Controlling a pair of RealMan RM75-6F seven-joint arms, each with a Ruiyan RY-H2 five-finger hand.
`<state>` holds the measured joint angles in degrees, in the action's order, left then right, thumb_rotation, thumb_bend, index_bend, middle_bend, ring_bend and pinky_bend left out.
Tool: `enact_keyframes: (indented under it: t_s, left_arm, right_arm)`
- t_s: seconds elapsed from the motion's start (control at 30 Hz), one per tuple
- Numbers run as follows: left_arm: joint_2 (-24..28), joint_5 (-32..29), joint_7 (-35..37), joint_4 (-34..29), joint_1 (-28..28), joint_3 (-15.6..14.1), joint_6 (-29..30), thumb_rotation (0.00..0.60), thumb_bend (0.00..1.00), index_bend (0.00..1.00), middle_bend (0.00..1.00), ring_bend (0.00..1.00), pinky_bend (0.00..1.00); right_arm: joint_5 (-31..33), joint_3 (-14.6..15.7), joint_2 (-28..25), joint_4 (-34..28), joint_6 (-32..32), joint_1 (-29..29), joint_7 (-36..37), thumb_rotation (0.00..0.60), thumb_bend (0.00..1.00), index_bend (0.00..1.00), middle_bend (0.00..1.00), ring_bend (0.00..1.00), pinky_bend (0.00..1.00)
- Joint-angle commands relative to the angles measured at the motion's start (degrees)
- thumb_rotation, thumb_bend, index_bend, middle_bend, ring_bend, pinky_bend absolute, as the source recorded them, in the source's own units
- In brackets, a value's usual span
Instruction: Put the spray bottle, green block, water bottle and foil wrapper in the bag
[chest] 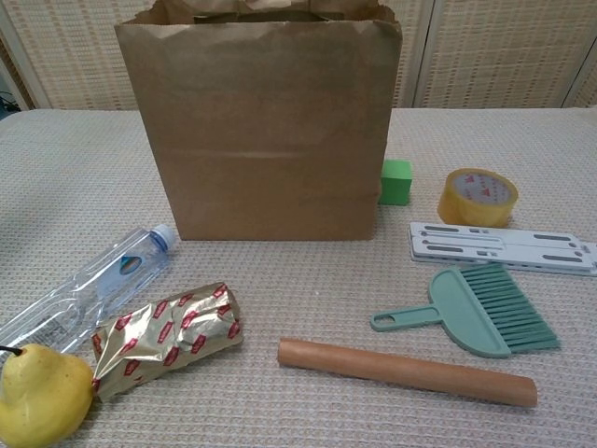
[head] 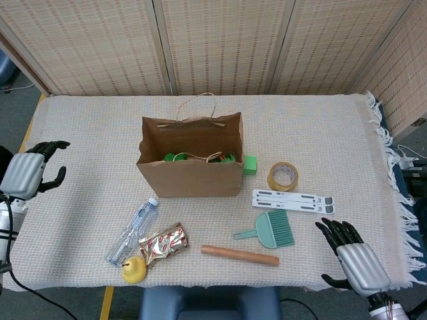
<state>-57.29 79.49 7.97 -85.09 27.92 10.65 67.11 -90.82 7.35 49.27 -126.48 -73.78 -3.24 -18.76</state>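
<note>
The brown paper bag (head: 190, 167) (chest: 266, 131) stands open mid-table, and green parts of the spray bottle (head: 175, 157) show inside it. Against the bag's right side sits the green block (head: 249, 165) (chest: 395, 181). The clear water bottle (head: 133, 230) (chest: 93, 285) lies in front of the bag on the left, with the foil wrapper (head: 163, 243) (chest: 168, 338) beside it. My left hand (head: 27, 175) hovers at the table's far left edge, empty, with its fingers apart. At the front right corner my right hand (head: 357, 263) is empty too, fingers spread. Neither hand shows in the chest view.
A yellow pear (head: 134, 269) (chest: 42, 397) touches the wrapper and the bottle. Right of the bag are a tape roll (head: 283, 176) (chest: 478, 196), a white slotted strip (head: 293, 201) (chest: 504, 247), a green hand brush (head: 270, 230) (chest: 476, 310) and a wooden rod (head: 240, 255) (chest: 406, 371).
</note>
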Motion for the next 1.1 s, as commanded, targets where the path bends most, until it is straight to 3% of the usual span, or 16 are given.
enact_keyframes:
  t_s: [0.03, 0.17, 0.27, 0.43, 0.63, 0.8, 1.1]
  left_arm:
    - [-3.54, 26.12, -1.45, 25.34, 1.41, -11.97, 7.15, 0.600, 0.40, 0.06, 0.07, 0.09, 0.26]
    - [-7.67, 35.74, -0.35, 39.42, 3.21, -17.11, 13.00, 0.600, 0.39, 0.01, 0.01, 0.04, 0.21]
    - [-10.32, 40.58, -0.91, 46.33, 4.41, -19.91, 17.25, 0.600, 0.39, 0.00, 0.00, 0.00, 0.17]
    - [-13.58, 46.43, -1.44, 52.44, 6.67, -23.83, 23.31, 0.600, 0.39, 0.00, 0.00, 0.00, 0.14]
    - [-15.74, 49.03, -1.52, 51.41, 9.14, -26.16, 27.08, 0.600, 0.39, 0.00, 0.00, 0.00, 0.13]
    - [-16.36, 51.36, -3.25, 45.75, 11.91, -27.67, 27.99, 0.600, 0.39, 0.00, 0.00, 0.00, 0.13]
    - [-19.16, 52.87, -7.69, 37.47, 16.94, -28.09, 20.92, 0.600, 0.39, 0.00, 0.00, 0.00, 0.12]
  right_arm:
    - [-0.07, 0.05, 0.10, -0.01, -0.04, 0.08, -0.21, 0.600, 0.06, 0.00, 0.00, 0.00, 0.00]
    - [-0.35, 0.10, 0.12, -0.05, -0.30, 0.25, -0.25, 0.600, 0.06, 0.00, 0.00, 0.00, 0.00]
    - [-0.08, -0.01, 0.13, -0.04, -0.20, 0.19, -0.26, 0.600, 0.06, 0.00, 0.00, 0.00, 0.00]
    - [0.53, -0.13, 0.25, -0.07, 0.23, -0.01, -0.50, 0.600, 0.06, 0.00, 0.00, 0.00, 0.00]
    - [1.20, -0.04, 0.20, -0.08, 0.97, -0.27, -0.32, 0.600, 0.06, 0.00, 0.00, 0.00, 0.00]
    - [1.68, -0.22, 0.27, -0.04, 1.30, -0.54, -0.08, 0.600, 0.06, 0.00, 0.00, 0.00, 0.00]
    - [1.56, -0.03, 0.12, -0.20, 1.62, -0.69, 0.23, 0.600, 0.06, 0.00, 0.00, 0.00, 0.00]
